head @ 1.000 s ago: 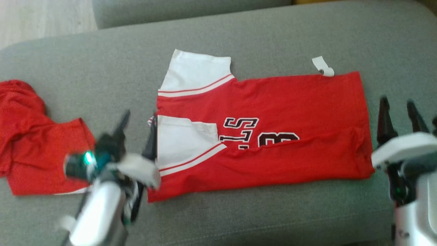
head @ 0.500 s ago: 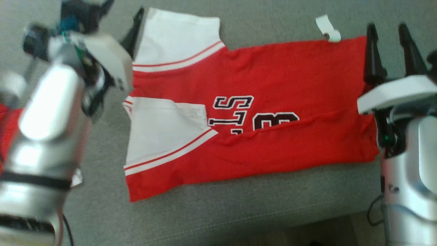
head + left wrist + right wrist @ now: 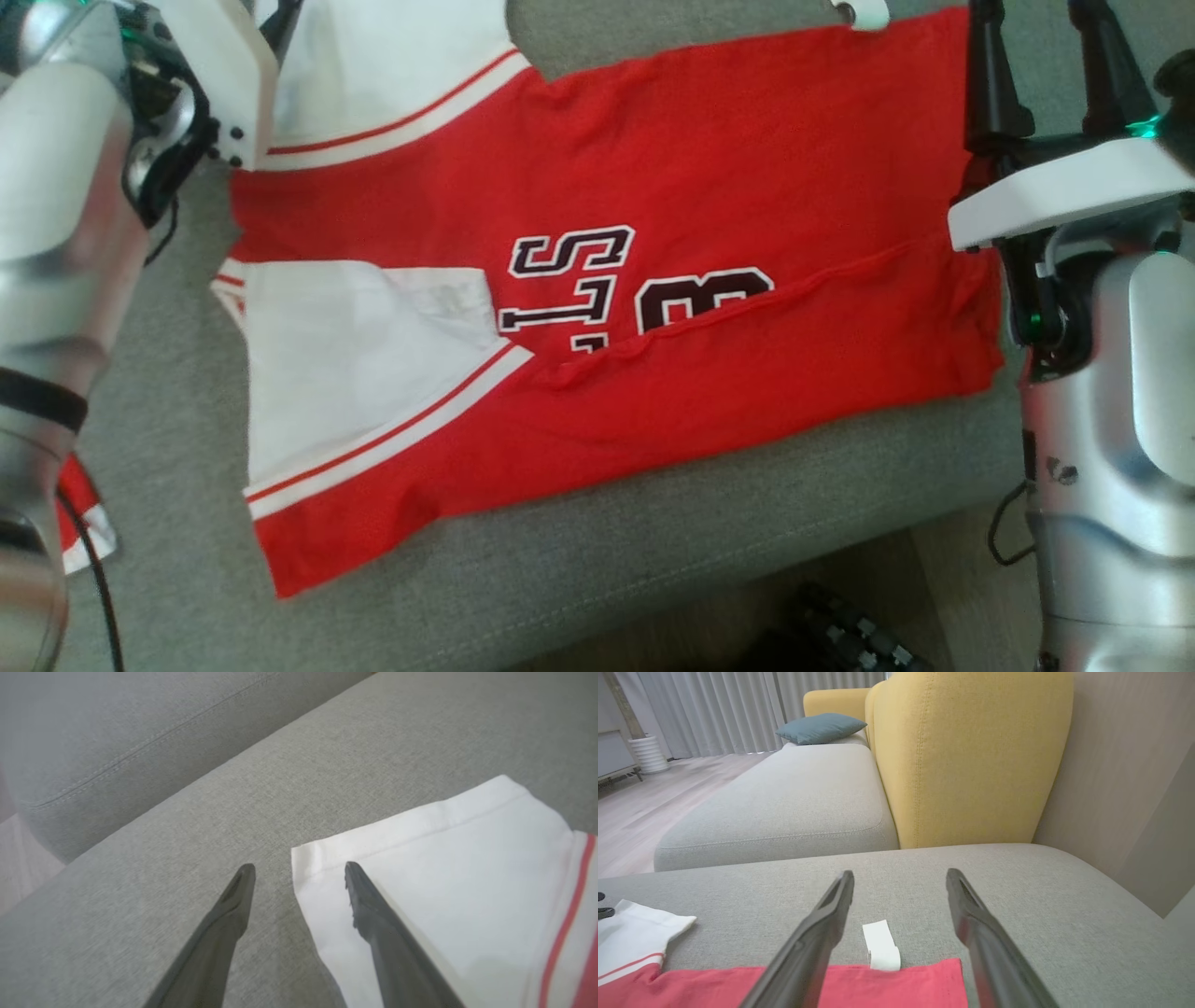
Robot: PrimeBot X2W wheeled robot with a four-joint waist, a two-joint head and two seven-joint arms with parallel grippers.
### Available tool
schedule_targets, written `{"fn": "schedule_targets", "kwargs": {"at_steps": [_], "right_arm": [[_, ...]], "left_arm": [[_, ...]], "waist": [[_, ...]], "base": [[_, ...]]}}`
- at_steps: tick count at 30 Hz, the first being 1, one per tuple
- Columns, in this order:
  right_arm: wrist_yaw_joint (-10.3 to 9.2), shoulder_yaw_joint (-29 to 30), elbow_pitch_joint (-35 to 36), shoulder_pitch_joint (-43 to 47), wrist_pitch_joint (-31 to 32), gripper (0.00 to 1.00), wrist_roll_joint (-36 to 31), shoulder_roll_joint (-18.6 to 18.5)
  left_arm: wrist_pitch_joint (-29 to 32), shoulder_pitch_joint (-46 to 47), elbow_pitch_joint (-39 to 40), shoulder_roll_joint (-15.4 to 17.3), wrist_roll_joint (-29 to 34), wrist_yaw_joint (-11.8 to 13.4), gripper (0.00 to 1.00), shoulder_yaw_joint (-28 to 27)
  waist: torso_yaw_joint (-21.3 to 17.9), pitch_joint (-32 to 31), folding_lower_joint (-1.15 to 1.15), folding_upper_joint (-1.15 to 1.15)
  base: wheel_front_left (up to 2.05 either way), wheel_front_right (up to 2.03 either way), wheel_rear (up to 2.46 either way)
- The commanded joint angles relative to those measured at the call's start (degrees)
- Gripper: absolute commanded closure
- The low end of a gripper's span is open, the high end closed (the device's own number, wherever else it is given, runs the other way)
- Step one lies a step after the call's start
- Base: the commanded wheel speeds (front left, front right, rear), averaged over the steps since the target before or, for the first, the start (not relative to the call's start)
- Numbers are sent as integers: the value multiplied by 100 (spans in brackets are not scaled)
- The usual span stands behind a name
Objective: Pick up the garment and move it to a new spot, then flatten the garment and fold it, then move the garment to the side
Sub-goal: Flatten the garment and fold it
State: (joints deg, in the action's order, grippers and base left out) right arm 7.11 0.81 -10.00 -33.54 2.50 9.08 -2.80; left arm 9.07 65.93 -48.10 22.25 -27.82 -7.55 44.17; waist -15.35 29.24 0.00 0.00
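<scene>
On the grey sofa seat [image 3: 653,560] the red jersey [image 3: 653,187] is lying spread out and pretty flat, sleeve end toward the robot's left, hem toward its right. The near long edge is folded up over the body, so the fold line cuts right across the dark lettering [image 3: 597,280] and covers the lower part of it. One white sleeve [image 3: 364,364] with red stripes sits folded in on top of the red. The far sleeve [image 3: 392,65] sticks out at the far left corner.

The left tool [image 3: 299,867] is released, fingers wide apart, nothing in it. In its wrist view one finger is over bare cushion and the other over the corner of that far sleeve. Can't tell if it's actually touching the cloth.

The right tool [image 3: 900,873] is spread wide too and empty, sitting at the far right corner of the hem. A small white tag [image 3: 880,947] pokes out from the far long edge onto the cushion and shows between its two fingers.

A second bit of red cloth [image 3: 79,504] with a white edge peeks out beside the left forearm, apart from the jersey.

Behind the sofa seat, the right wrist view has a yellow chair back [image 3: 966,756], another grey seat [image 3: 784,793] with a teal cushion [image 3: 817,727] on it, wood floor [image 3: 640,812] and grey curtains [image 3: 714,709].
</scene>
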Motion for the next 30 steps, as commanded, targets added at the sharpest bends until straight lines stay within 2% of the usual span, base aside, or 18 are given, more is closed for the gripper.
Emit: {"fn": "schedule_targets", "kwargs": {"at_steps": [1, 12, 13, 14, 18, 23, 30], "right_arm": [[37, -87, 212, -100, -46, 0, 33, -23], [37, -99, 202, -80, -90, 0, 15, -14], [37, -87, 202, -81, -89, 0, 8, -13], [37, -70, 200, -84, -88, 0, 1, -13], [37, 62, 179, -107, -52, 0, -19, -14], [37, 147, 8, -163, 45, 0, -1, -118], [37, 250, -843, -280, 540, 0, 52, -680]], "left_arm": [[7, 339, 90, 270, -64, 8, 0, -76], [-25, 569, -113, 410, -885, 7, 0, 949], [-15, 559, -77, 406, -1020, 7, 63, 1030], [0, 557, -18, 410, -1158, 7, 100, 1125], [-307, 671, 118, 436, -1477, 7, 100, 1352], [-958, 621, 132, 270, -1654, 7, 100, 1480], [-1949, 407, 350, -23, -1630, 88, 100, 1445]], "waist": [[-69, 71, 0, 0], [-172, 177, 0, 0], [-167, 184, 0, 0], [-158, 187, 0, 0], [-7, 145, 0, 0], [303, -130, 0, 0], [911, -555, 0, 0]], "base": [[0, 0, 0], [0, 0, 0], [0, 0, 0], [0, 0, 0], [0, 0, 0], [0, 0, 0], [0, 0, 0]]}}
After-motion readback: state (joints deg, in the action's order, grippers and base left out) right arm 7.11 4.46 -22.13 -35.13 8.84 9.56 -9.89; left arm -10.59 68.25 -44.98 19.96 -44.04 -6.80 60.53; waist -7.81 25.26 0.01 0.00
